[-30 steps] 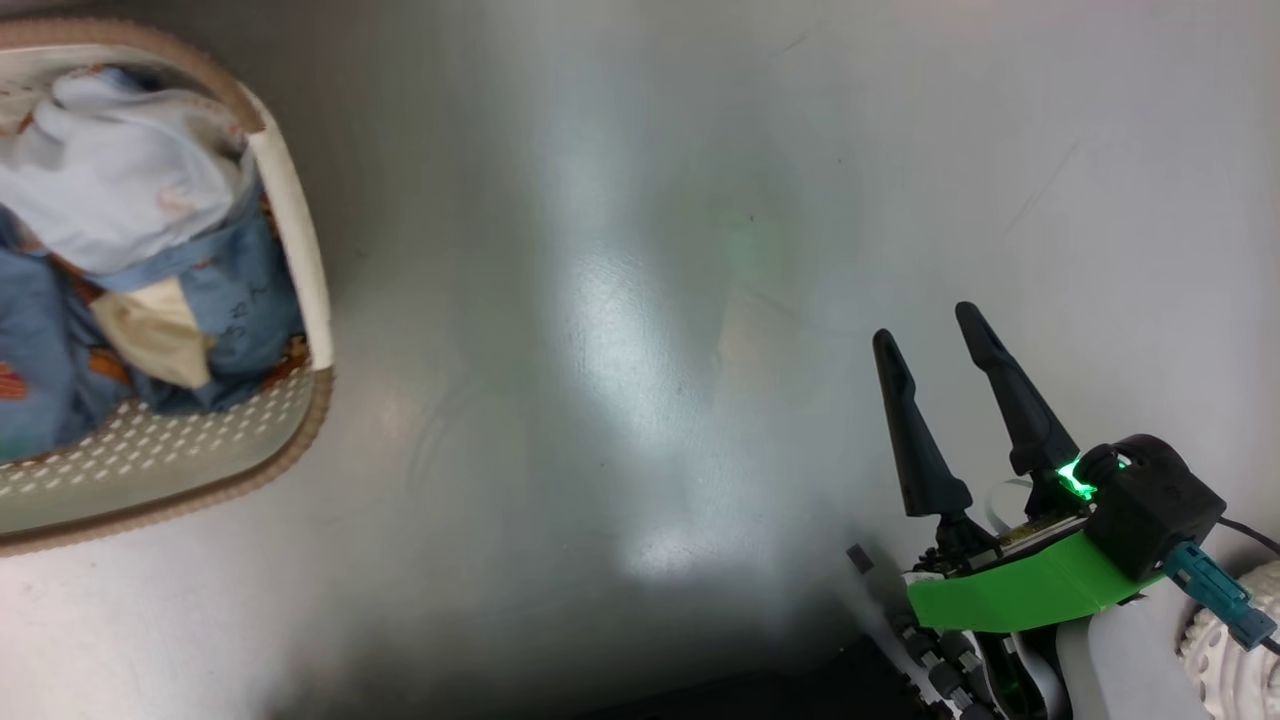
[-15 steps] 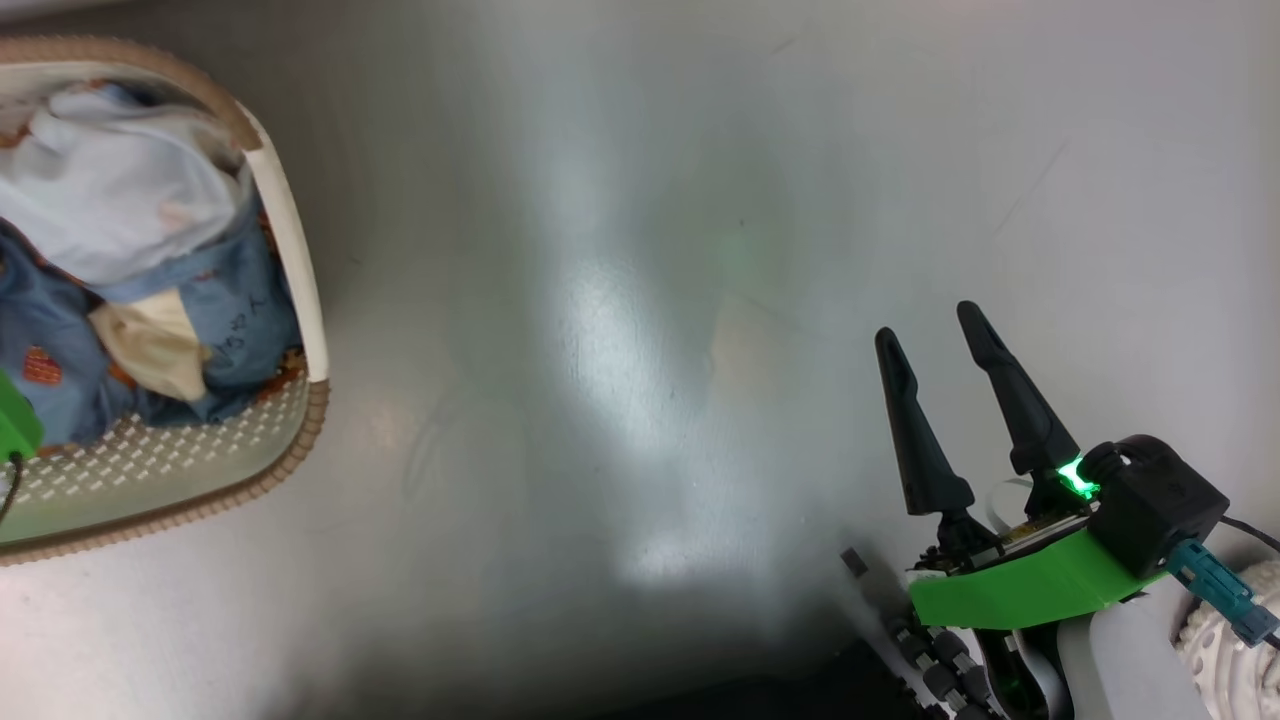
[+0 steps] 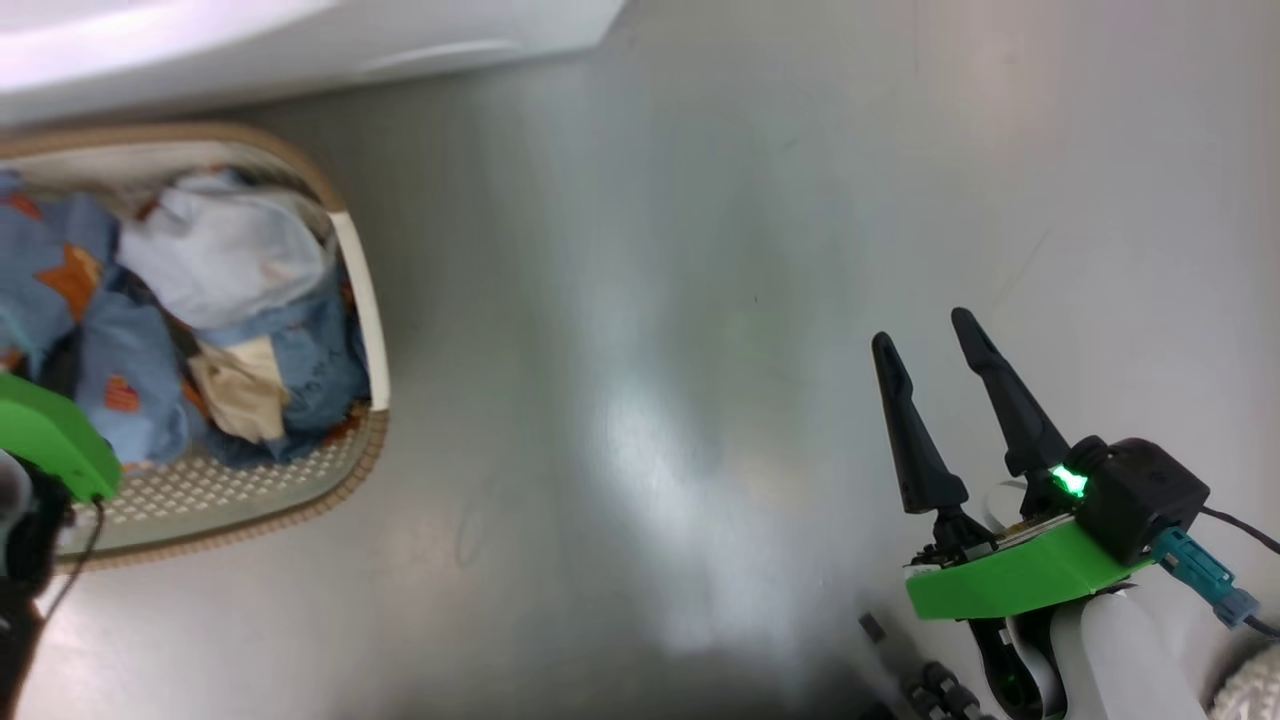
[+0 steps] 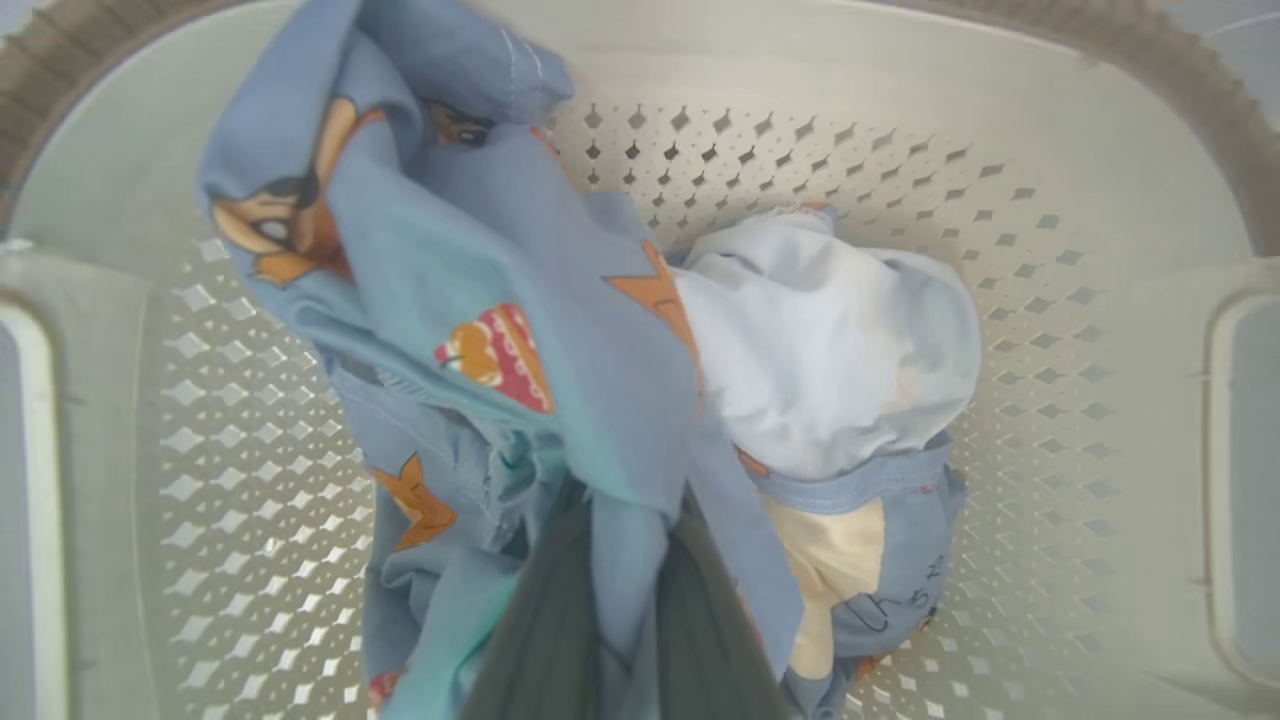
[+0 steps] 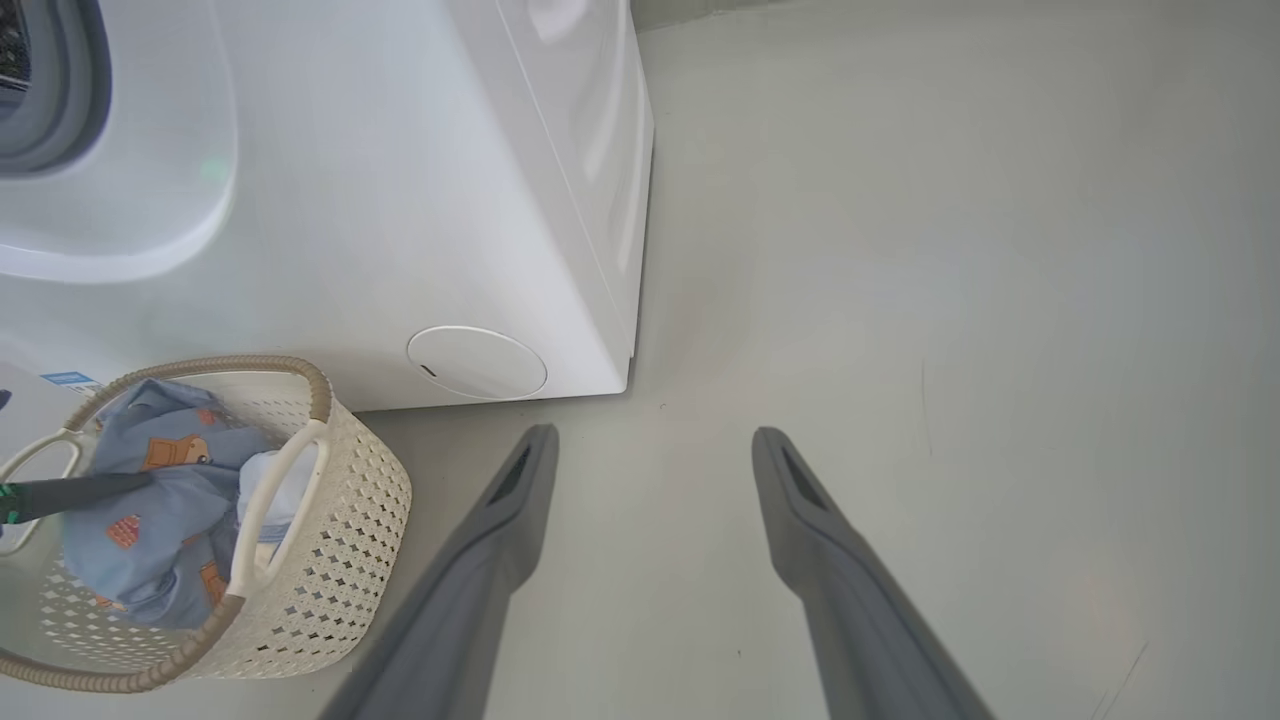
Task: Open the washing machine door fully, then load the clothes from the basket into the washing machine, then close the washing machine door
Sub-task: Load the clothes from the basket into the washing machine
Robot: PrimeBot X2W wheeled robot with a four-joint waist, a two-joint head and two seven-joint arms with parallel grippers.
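The cream perforated basket (image 3: 230, 495) stands on the floor at the left, and its wall (image 4: 1050, 330) rings the left wrist view. Inside lie the clothes (image 3: 225, 250): blue pieces with orange prints, a pale white-blue one (image 4: 830, 340) and a cream one. My left gripper (image 4: 625, 520) is down in the basket, shut on a fold of the blue printed garment (image 4: 480, 260), which is drawn up toward the camera. My right gripper (image 3: 921, 328) hangs open over bare floor at the lower right, nothing between its fingers (image 5: 800, 500). The white washing machine (image 5: 400, 200) stands behind the basket; its door opening is partly in view.
The machine's round white flap (image 5: 477, 362) sits low at its front, just beyond the basket (image 5: 330, 560). A curve of its grey gasket (image 5: 60, 110) shows at the upper left. Glossy grey floor (image 3: 650, 400) stretches between the basket and my right arm.
The head camera has shifted, bringing the machine's lower edge into the top of the picture. My left arm's green mount has entered at the lower left. The left gripper has shut on the blue garment.
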